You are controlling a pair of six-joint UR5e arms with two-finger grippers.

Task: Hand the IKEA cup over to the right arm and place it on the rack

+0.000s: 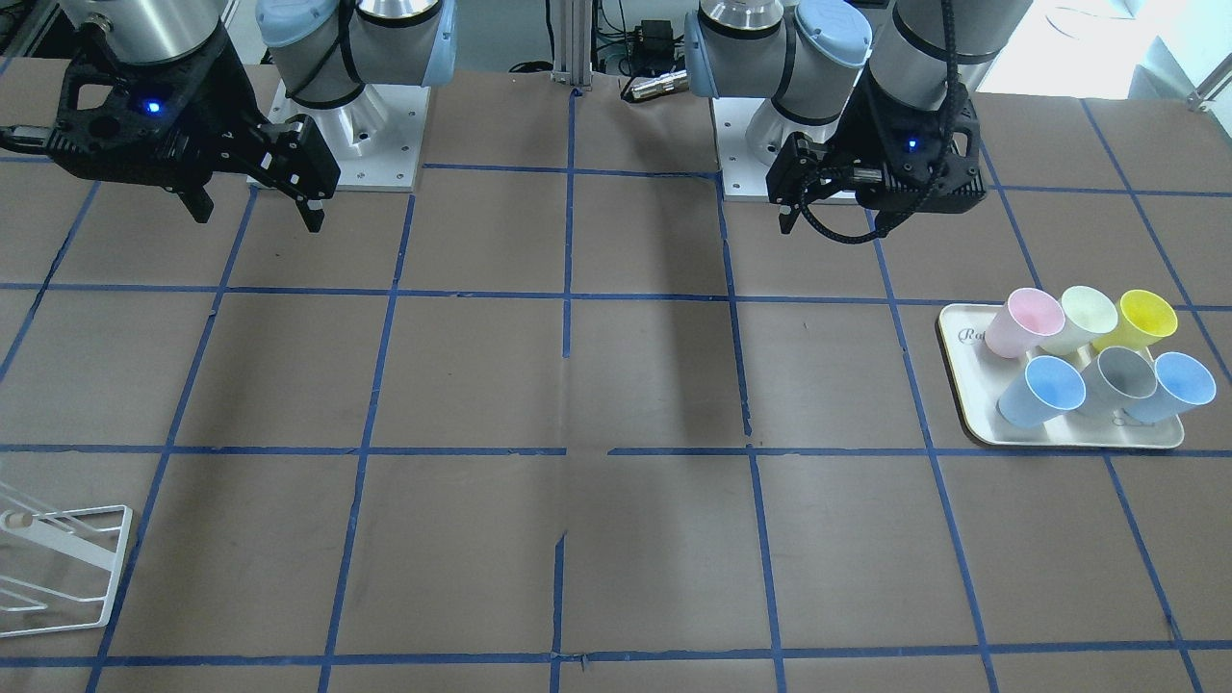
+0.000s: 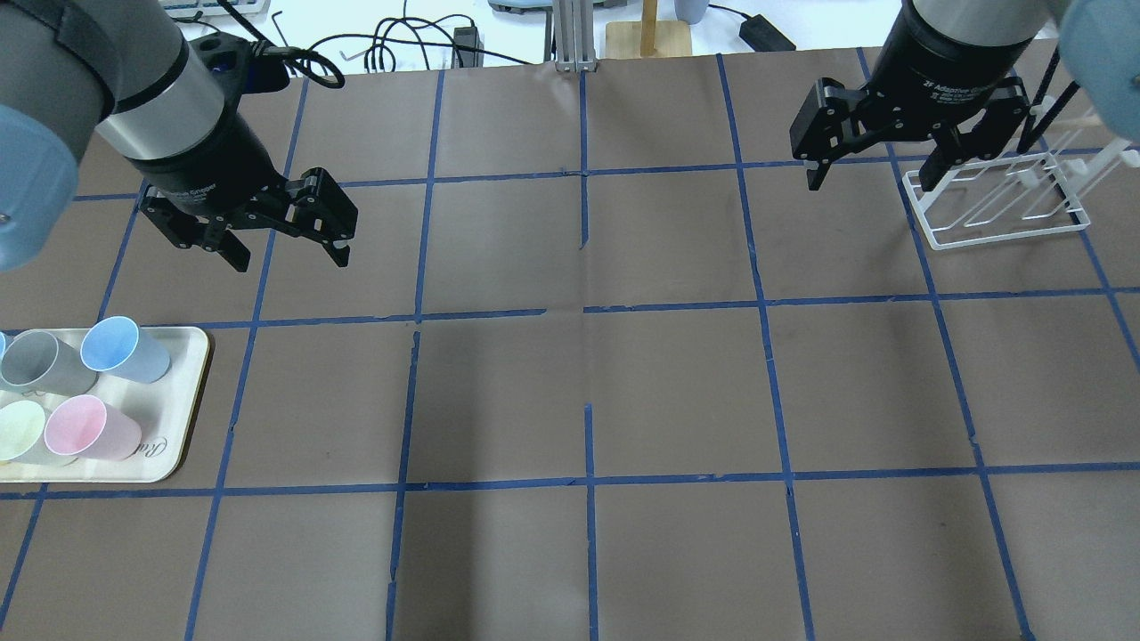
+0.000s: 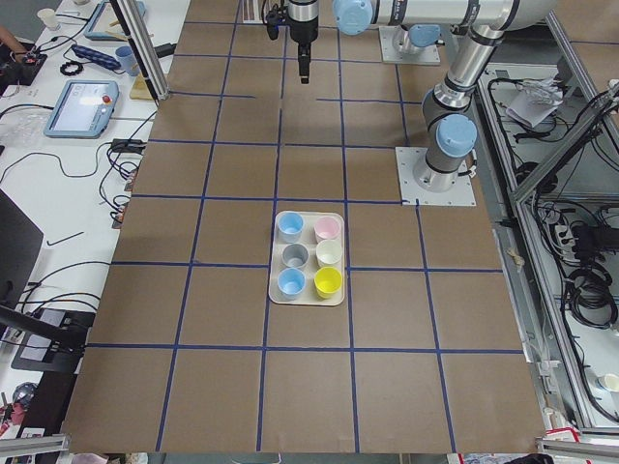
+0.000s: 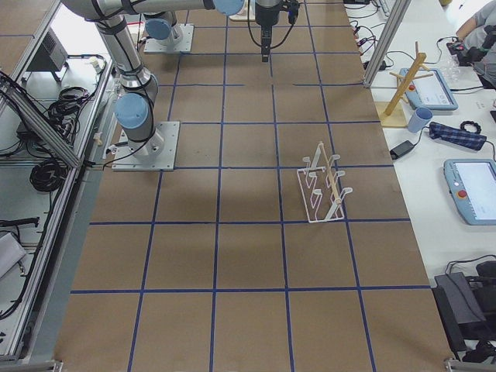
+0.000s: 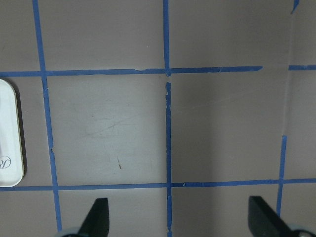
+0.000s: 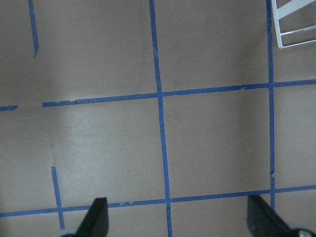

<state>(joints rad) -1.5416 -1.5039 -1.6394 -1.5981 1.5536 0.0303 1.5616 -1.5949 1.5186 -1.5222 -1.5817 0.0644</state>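
The IKEA cup (image 1: pixel 1042 390) stands upright, mouth up, on the cream tray (image 1: pixel 1068 435) at the left end of the desk (image 2: pixel 677 392). It is one of two pale blue cups there, and the frames do not show which is meant. The left tool (image 2: pixel 289 254) hangs above bare desk near the tray, fingers spread wide and holding nothing. The right tool (image 2: pixel 871 178), equally wide and empty, hovers beside the white wire rack (image 4: pixel 325 182) at the far end.

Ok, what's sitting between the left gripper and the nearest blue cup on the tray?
Nothing stands there. In the overhead view, only bare table, a blue tape line and the tray rim separate the left gripper from that blue cup.
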